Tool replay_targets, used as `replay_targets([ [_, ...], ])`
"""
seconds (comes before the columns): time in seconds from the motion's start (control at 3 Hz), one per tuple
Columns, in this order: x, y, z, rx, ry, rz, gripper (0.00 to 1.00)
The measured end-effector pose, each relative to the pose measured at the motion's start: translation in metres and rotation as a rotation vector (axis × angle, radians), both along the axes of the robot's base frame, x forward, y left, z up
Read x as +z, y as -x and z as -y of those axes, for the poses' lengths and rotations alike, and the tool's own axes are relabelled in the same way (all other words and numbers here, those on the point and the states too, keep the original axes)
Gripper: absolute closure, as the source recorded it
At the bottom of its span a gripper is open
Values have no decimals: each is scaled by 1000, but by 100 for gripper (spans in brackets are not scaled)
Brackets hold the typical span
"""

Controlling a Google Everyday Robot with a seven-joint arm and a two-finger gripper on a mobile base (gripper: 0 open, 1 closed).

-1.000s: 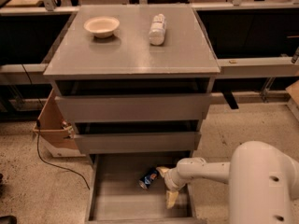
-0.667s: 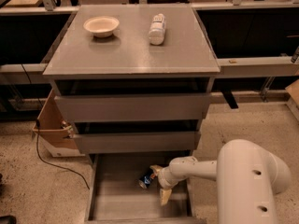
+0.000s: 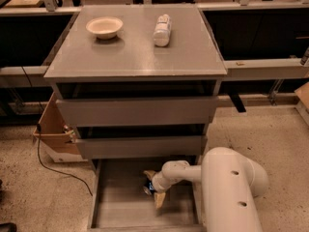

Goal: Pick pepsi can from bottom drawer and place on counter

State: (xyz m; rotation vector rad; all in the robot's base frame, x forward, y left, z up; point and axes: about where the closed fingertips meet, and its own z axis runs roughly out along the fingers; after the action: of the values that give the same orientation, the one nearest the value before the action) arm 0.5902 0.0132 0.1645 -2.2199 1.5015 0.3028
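The pepsi can [image 3: 149, 188], dark blue, lies on the floor of the pulled-out bottom drawer [image 3: 116, 211], near its middle. My gripper [image 3: 154, 187] is down inside the drawer at the end of the white arm, which reaches in from the right. Its two tan fingers [image 3: 160, 199] stand apart, one behind the can and one in front of it, so the can sits between them. The gripper is open. The counter [image 3: 130, 57] is the grey top of the cabinet above.
A cream bowl [image 3: 104, 27] and a white plastic bottle [image 3: 162, 30] lying on its side rest on the counter. Two closed grey drawers [image 3: 135, 111] overhang the back of the bottom drawer. A cardboard box [image 3: 53, 129] and a black cable are on the floor at the left.
The gripper has moved left across the drawer, from beside the can to straddling it. The arm's white body now fills less of the lower right.
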Motion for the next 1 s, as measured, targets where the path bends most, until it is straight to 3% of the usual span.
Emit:
replay_targets([
  [0.67, -40, -22, -10, 38, 37, -14, 0],
  [1.0, -58, -28, 2, 31, 72, -5, 4],
])
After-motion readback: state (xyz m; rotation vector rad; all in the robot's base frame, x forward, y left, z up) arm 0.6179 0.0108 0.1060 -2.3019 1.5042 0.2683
